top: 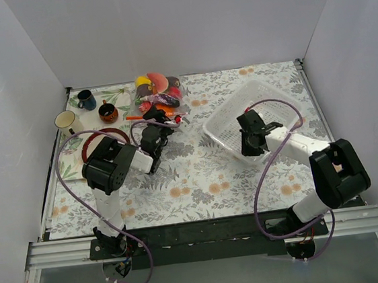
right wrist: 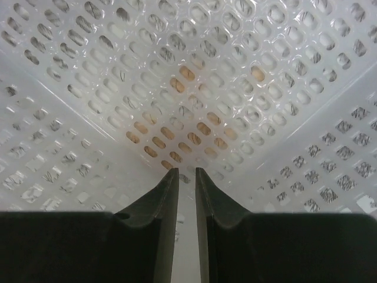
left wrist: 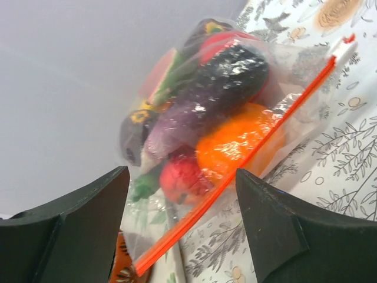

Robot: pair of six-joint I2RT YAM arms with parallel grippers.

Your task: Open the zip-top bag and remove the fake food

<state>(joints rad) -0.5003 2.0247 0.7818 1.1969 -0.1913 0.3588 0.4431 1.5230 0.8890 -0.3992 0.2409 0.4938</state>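
Left wrist view: the left gripper (left wrist: 181, 172) gapes wide before the zip-top bag (left wrist: 177, 124) — fake food (left wrist: 235, 141) inside. The right gripper (right wrist: 187, 172), nearly closed and empty, points into the basket (right wrist: 235, 88).

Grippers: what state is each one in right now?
Left gripper: open, empty, facing the bag.
Right gripper: nearly closed, empty, over the basket.

A lab robot booth: plain white panels (top: 184, 27) wall the desk (top: 215, 193) on three sides, the left arm (top: 111, 170) and right arm (top: 331, 174) are bolted to an aluminium rail (top: 206, 238) at its near edge, purple cables (top: 265, 174) hang loose, and a floral cloth (top: 270, 75) carries staged props: mugs (top: 86, 99), a mesh basket (top: 224, 121), a zip-top bag (top: 161, 97) of fake food (left wrist: 232, 144).
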